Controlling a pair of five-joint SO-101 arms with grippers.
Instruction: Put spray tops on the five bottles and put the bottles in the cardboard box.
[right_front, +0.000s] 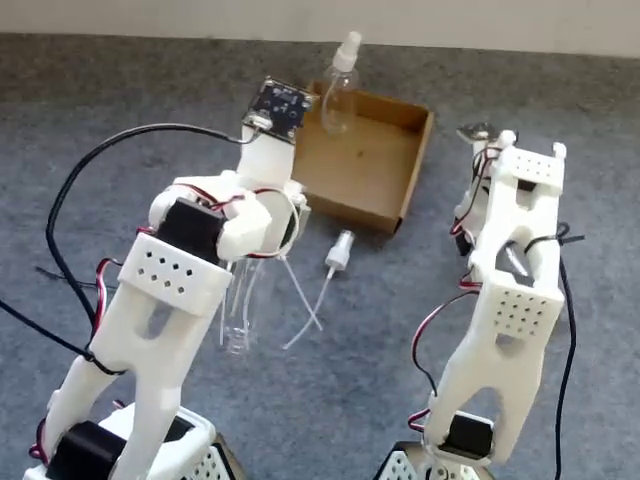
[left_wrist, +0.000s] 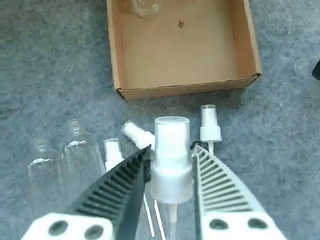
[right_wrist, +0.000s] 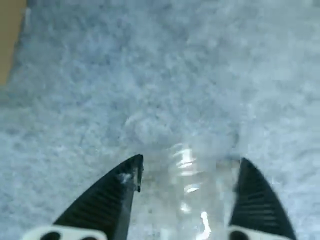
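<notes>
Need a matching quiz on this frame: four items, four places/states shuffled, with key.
Things:
A. bottle with its top on
B. left gripper
C. right gripper
D. two topless bottles

Places/states:
1. lie on the carpet
2. closing on a clear bottle
3. stands in the cardboard box
4. shut on a spray top

Pairs: A-3, B-4, C-2, D-1
</notes>
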